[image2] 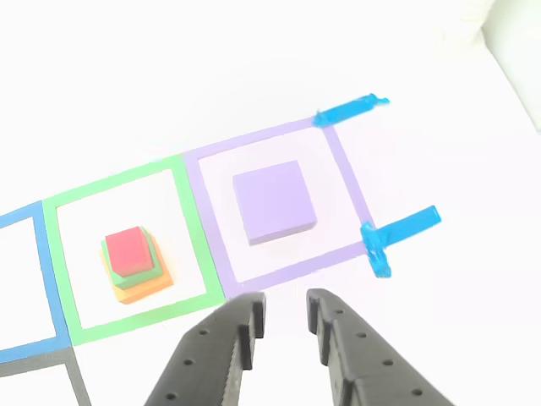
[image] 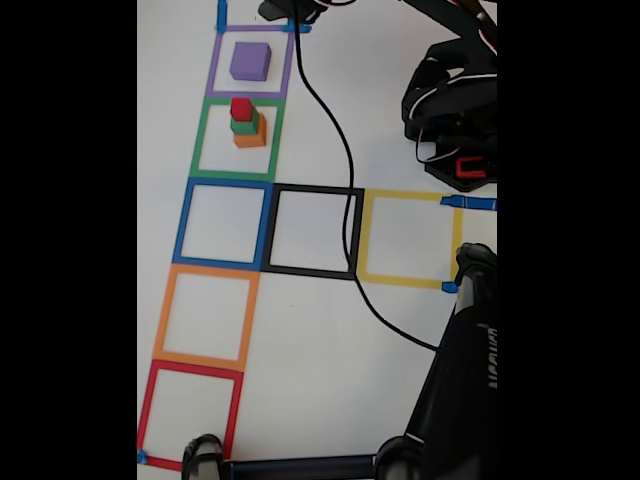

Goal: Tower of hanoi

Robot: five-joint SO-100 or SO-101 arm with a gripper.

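A white surface [image: 320, 380] is carrying a run of taped square outlines. In the fixed view, a purple cube [image: 249, 61] is sitting alone inside the purple outline [image: 212, 62] near the surface's top edge. Just below it, inside the green outline [image: 199, 140], three cubes are standing stacked: an orange cube [image: 252, 134] at the bottom, a green cube [image: 246, 124] on it, and a red cube [image: 241, 108] on top. The orange and green cubes are showing much of their sides under the ones above.

The blue outline [image: 184, 222], orange outline [image: 164, 315] and red outline [image: 145, 412] are running on toward the bottom edge, with a black outline [image: 270, 228] and a yellow outline [image: 364, 235] branching to the right. A black cable [image: 345, 170] is trailing across the black outline. The arm [image: 455, 110] is appearing dark and cut off at the right edge, its shape hard to make out. Another black frame [image: 470, 370] is covering the bottom right corner.

In the other view, the end effector [image2: 283, 309] is hovering with its two black fingers [image2: 241, 326] parted and gripping nothing, just outside the near edge of the purple outline. Blue tape strips [image2: 351, 110] are marking that outline's corners.
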